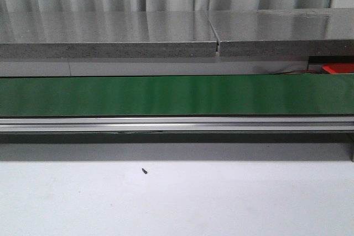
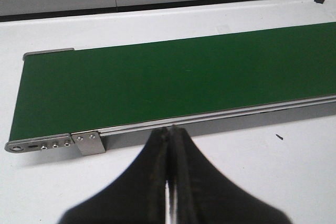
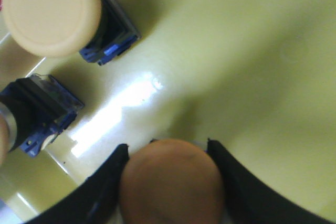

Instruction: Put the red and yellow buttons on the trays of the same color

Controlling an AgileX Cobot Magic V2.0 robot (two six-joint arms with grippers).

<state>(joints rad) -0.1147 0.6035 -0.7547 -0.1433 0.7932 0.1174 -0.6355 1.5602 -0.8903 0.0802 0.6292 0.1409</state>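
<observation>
Green conveyor belt (image 1: 166, 95) on a white table (image 1: 182, 203), grey counter (image 1: 110, 34) behind, small black speck (image 1: 144, 171)

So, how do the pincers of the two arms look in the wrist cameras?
Both pincers are black. The left pincer shows two broad, smooth fingers that narrow to a thin tip, with a pale line along the seam between them. The right pincer shows two dark curved fingers, blurred from closeness. No cables or markings are visible.
</observation>
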